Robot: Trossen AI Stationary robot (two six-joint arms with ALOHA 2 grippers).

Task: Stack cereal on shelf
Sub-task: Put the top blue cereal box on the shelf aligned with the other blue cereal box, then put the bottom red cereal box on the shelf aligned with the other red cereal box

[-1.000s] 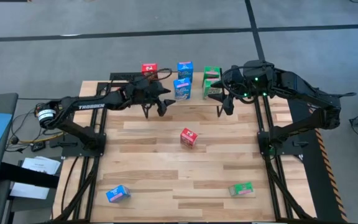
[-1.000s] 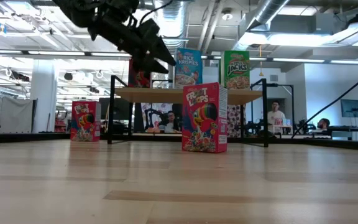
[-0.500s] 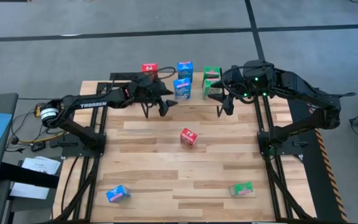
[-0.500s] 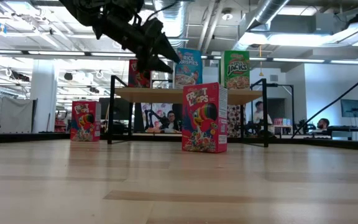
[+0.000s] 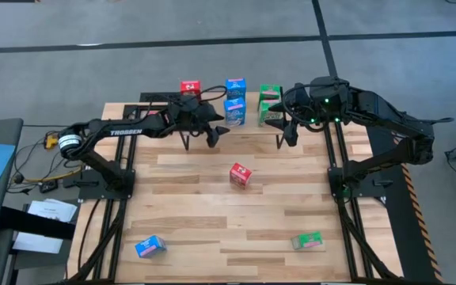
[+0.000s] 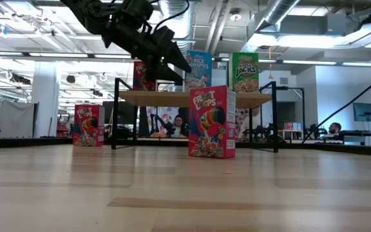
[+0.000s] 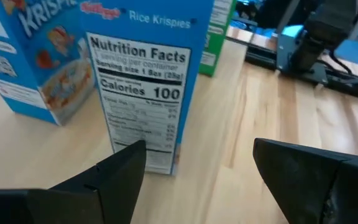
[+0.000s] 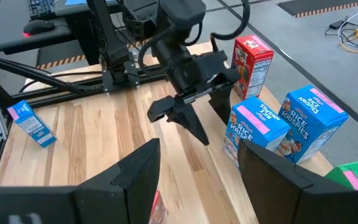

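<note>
While the left end effector (image 5: 214, 134) hangs over the shelf (image 5: 253, 128) at the far edge of the bench (image 5: 188, 214), its fingers stand spread, empty, and pointed at the nearer blue cereal box (image 5: 232, 113). In the left wrist view that box (image 7: 148, 93) stands beyond the left-hand finger, just ahead of the tip and not touched, its nutrition panel facing the camera. A second blue box (image 5: 235, 87) stands just behind it on the shelf, and a red box (image 5: 189, 88) stands to the left of the pair, near the shelf's far left corner. Two green boxes (image 5: 269, 103) stand together towards the shelf's right end.

The right end effector (image 5: 289, 133) hovers at the shelf's right end beside the green boxes, fingers spread and holding nothing.

On the open bench a red box (image 5: 241, 175) stands upright near the middle, well apart from both arms. A blue box (image 5: 150, 247) lies flat near the front left corner, and a green box (image 5: 308, 241) lies flat near the front right edge. The low view shows another red box (image 6: 88, 125) standing on the bench to the left of the shelf's black legs. Between the central red box and the shelf the boards are bare.
</note>
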